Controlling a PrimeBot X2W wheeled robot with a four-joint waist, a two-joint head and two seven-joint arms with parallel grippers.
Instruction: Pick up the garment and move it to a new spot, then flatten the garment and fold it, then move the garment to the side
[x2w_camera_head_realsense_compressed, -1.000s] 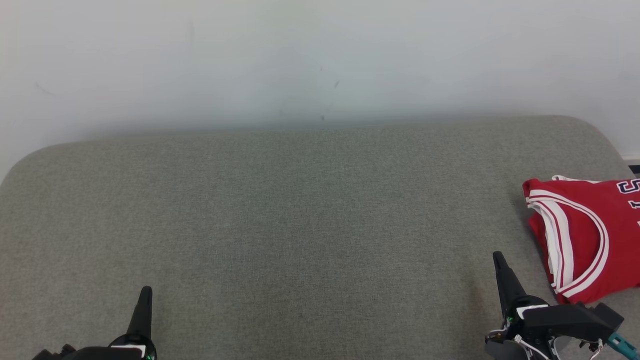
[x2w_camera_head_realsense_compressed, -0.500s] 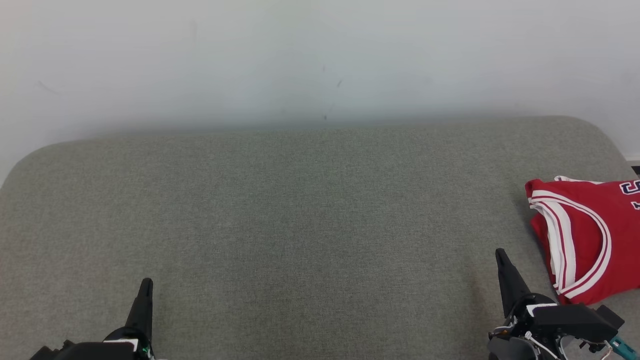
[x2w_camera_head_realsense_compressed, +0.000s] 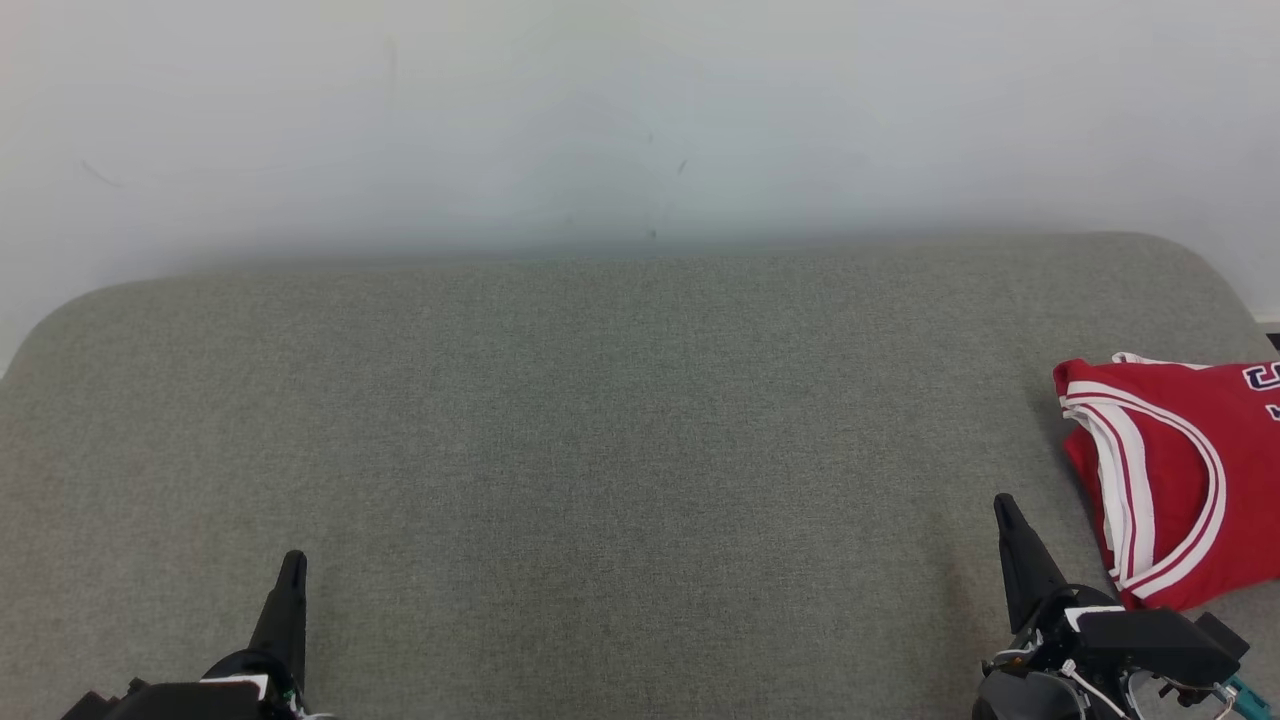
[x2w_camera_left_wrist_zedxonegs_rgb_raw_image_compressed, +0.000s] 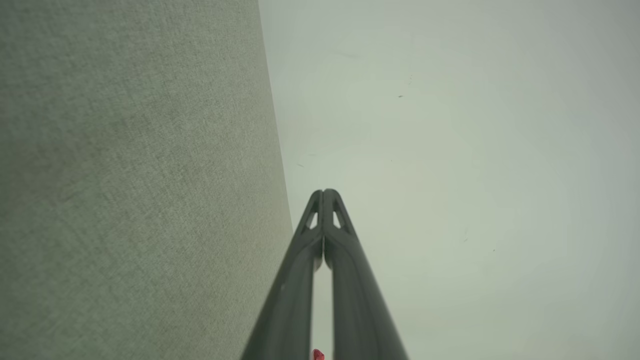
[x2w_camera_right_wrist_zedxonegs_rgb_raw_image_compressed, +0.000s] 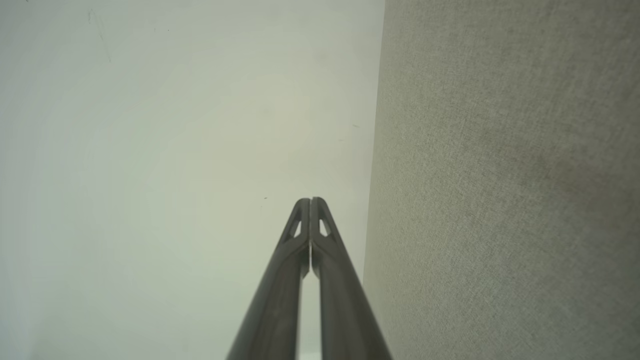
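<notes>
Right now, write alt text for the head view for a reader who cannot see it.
A folded red jersey with white trim lies at the right edge of a grey fabric surface before a pale wall. The left gripper and right gripper rise from the bottom edge, jaws shut, empty.

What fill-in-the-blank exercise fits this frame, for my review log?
1. The garment is mainly ____ in colour.
2. It lies on the grey fabric surface, at the robot's far ____.
3. The left tool and the right tool are both ____, holding nothing.
Missing words: red; right; shut.
</notes>
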